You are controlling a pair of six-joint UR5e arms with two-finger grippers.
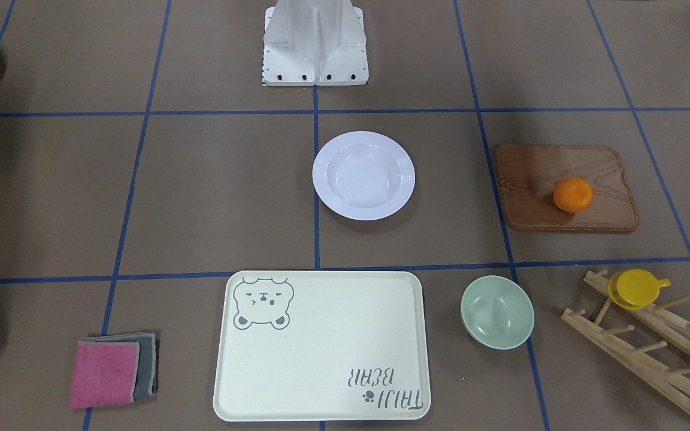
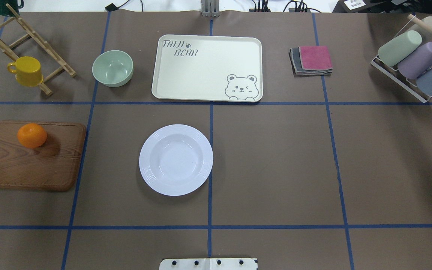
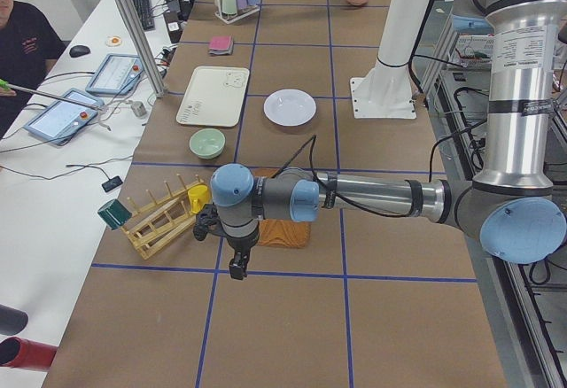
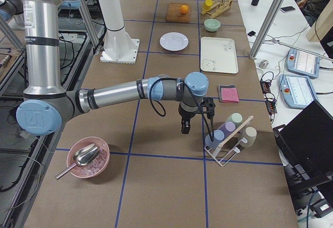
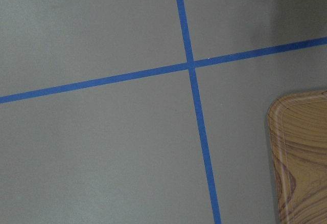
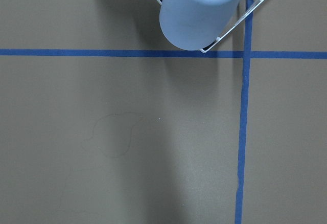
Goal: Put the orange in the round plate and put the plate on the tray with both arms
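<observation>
Overhead view, clock directions taken from the round plate (image 2: 176, 161). The plate stands bare and upright on the table (image 2: 276, 168), just left of the centre tape line. The orange (image 2: 32, 135) lies at 9 o'clock, well apart from the plate, resting on the far part of the wooden board (image 2: 28, 168). The tray (image 2: 208, 67) lies between 12 and 1 o'clock, apart from the plate, flat on the table, with nothing on it. From the tray, the pale-green bowl (image 2: 112, 68) sits at 9 o'clock and the folded cloths (image 2: 313, 59) at 3 o'clock. A yellow cup (image 2: 26, 70) hangs on the peg rack (image 2: 32, 37) at 12 o'clock from the board.

Left side view: my left arm (image 3: 372, 197) reaches out level above the table. My left gripper (image 3: 237, 268) points straight down near the board and holds nothing that I can see. Whether its fingers are parted or together I cannot tell. My left wrist camera shows crossed blue tape and one rounded corner of the board (image 5: 301, 157) at 3 o'clock.

Right side view: my right arm (image 4: 114, 93) also reaches out level. My right gripper (image 4: 185, 128) points down beside the wire rack (image 4: 229, 144), well apart from the plate. Its finger state cannot be read. My right wrist camera shows a blue tumbler (image 6: 199, 9) in that rack at 12 o'clock.
</observation>
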